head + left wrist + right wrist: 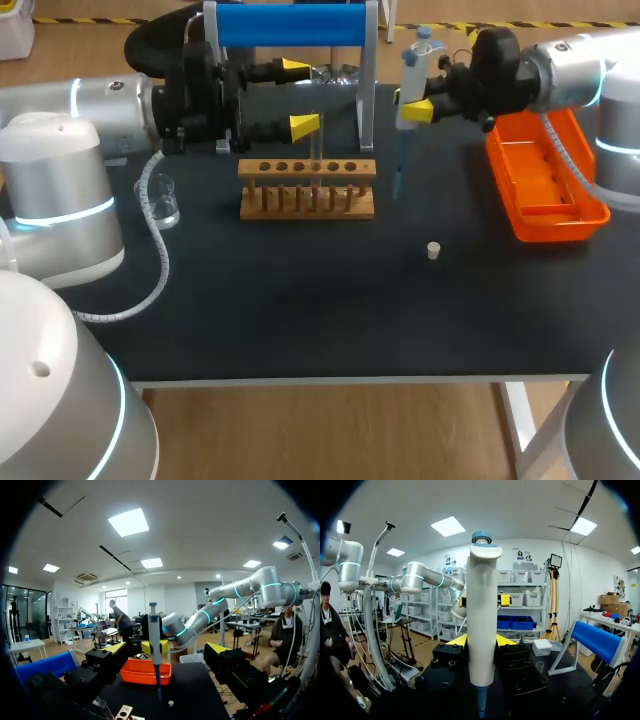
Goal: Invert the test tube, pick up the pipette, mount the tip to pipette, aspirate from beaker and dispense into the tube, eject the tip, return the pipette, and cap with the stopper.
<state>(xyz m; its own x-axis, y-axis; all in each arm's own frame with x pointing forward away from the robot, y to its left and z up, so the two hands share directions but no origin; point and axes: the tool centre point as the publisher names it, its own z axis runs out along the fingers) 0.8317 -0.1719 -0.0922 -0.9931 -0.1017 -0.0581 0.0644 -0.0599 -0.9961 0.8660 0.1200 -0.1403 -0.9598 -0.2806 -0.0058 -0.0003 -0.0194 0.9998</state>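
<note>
Right gripper (410,104) first: its yellow tips are clamped on the pipette (411,70) from both sides (the right wrist view shows a tip pressed to each flank of the white body). The pipette hangs upright, with a blue knob on top and a white barrel that narrows to a slim blue tip. The tip points down over the dark table (300,320) toward its far edge, between the wooden rack (307,190) and the orange tray (548,200).

Over to the left gripper (300,96): its fingers are spread wide with nothing between them, hovering above and behind the rack. The nearer yellow tip sits close by the top of the test tube (317,155), a thin clear glass standing upright in the rack; whether they touch, I cannot tell.

The small pale stopper (434,250) lies alone on the table, on the near side of the pipette. The clear beaker (165,202) stands by the left edge, the tray runs along the right edge, and a blue-barred stand (290,25) sits at the far edge.
</note>
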